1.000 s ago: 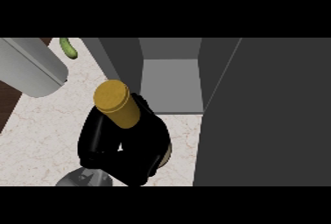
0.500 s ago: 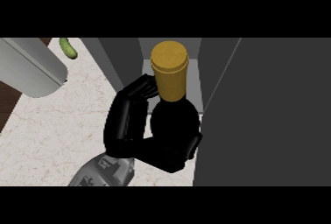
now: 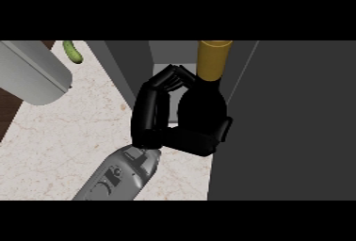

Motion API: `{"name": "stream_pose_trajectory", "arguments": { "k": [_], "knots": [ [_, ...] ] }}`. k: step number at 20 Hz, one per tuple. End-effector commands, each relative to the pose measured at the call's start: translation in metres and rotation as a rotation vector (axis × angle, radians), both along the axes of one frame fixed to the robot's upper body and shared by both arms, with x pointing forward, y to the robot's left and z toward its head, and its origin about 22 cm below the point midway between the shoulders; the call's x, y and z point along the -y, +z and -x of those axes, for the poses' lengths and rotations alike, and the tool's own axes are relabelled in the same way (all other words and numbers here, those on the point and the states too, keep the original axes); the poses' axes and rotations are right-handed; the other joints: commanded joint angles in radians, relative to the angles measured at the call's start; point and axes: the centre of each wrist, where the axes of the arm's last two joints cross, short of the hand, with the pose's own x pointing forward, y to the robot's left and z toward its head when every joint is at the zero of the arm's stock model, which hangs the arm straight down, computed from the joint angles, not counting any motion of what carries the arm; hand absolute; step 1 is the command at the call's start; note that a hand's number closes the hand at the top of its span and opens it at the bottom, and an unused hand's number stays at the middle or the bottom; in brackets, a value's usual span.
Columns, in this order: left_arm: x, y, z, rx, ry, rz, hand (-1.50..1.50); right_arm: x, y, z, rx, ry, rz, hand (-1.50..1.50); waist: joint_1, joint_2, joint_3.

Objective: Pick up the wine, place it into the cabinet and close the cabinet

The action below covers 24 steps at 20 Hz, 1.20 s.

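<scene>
**Wine bottle at the cabinet's mouth**

The robot's hand (image 3: 163,117) is wrapped around the wine bottle (image 3: 201,101). Its fingers (image 3: 170,77) curl together over the dark body of the bottle, and the thumb side hugs it lower down. The view cannot settle which hand it is; the grey forearm (image 3: 122,176) comes up from the lower left, so it looks like the left one. No other hand shows.

The bottle is held off the counter (image 3: 62,141). Its gold top (image 3: 212,59) points up toward the open cabinet (image 3: 167,52). The bottle sits right at the gap between the grey cabinet wall (image 3: 128,66) on the left and the big dark cabinet door (image 3: 292,122) on the right. Most of the dark glass is hidden by the hand, so it is hard to tell how far inside it is.

A judgement: the bottle is on its way in but not yet set down, and the door is not yet closed.

What could go wrong? The gap looks narrow. The gold top is just beside the door's edge, so it could bump the door and tip the bottle in the hand. The knuckles are near the wall and could catch on it. If the hand lets go before the bottle stands flat on the cabinet floor, the bottle could fall over.

Far off at the top left lie a green cucumber (image 3: 73,52) and a pale grey appliance (image 3: 31,73).
</scene>
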Motion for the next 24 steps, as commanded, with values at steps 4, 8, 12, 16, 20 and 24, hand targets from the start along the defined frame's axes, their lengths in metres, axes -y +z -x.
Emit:
{"name": "stream_pose_trajectory", "arguments": {
  "k": [4,8,12,16,20,24],
  "knots": [
    [-0.006,-0.028,-0.010,-0.020,0.026,0.019,1.50,-0.002,0.013,0.032,0.045,0.041,-0.041,-1.50,0.001,0.000,-0.001],
    [0.007,-0.040,-0.015,-0.028,0.058,0.058,1.50,0.001,0.011,0.020,0.043,0.050,-0.036,-1.50,-0.006,0.002,-0.001],
    [0.008,-0.031,-0.015,-0.052,0.058,0.080,1.50,0.000,0.010,0.020,0.041,0.067,-0.029,-1.50,0.002,0.000,0.000],
    [-0.004,-0.075,-0.024,-0.058,0.084,0.013,1.50,-0.001,0.005,0.017,0.048,0.057,-0.038,-1.50,0.001,0.001,0.000],
    [-0.004,-0.083,-0.019,-0.001,0.091,-0.065,1.50,0.011,-0.005,0.004,0.046,0.024,-0.025,-1.50,0.007,0.000,0.000],
    [-0.016,-0.096,-0.038,-0.015,0.123,-0.084,1.50,0.008,0.004,0.008,0.059,0.030,-0.030,-1.50,0.005,0.001,0.000]
  ]
}}
